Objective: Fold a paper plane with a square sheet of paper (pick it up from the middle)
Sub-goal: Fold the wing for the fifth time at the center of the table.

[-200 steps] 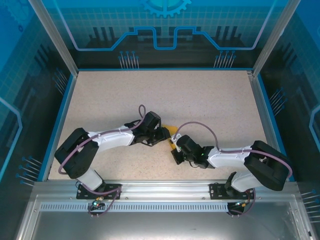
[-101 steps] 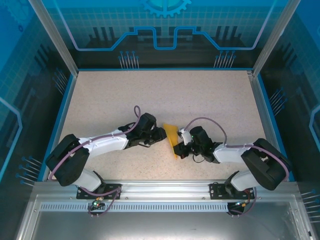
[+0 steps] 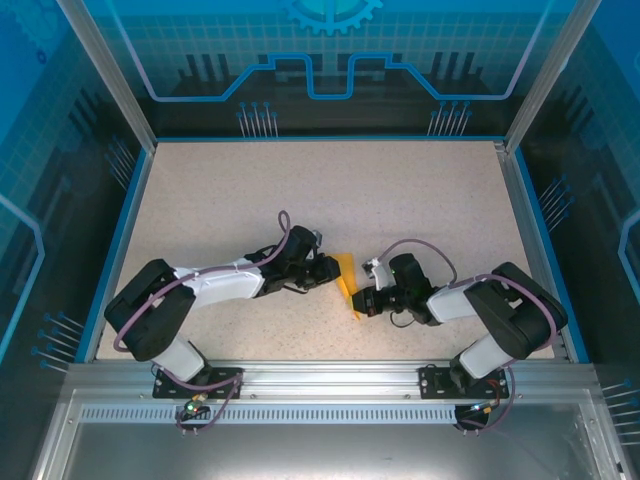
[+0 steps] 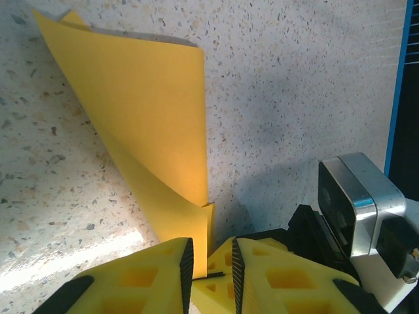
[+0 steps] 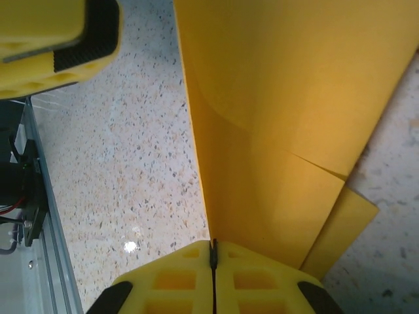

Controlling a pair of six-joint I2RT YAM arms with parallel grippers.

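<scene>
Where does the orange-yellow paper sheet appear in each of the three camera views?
Top external: paper sheet near the middle of the speckled table.
Left wrist: upper left, running down into the left pincer.
Right wrist: upper right, running down into the right pincer.
Shared landmark: the speckled table beneath it.

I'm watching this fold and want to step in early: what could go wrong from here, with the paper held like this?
1. The left end effector is still open around a small corner of the paper, so it may slip out.
2. The right end effector clamps an edge of the same sheet, so pulling apart could tear it.
3. The paper arches off the table uncreased, so a fold might land crooked.
</scene>
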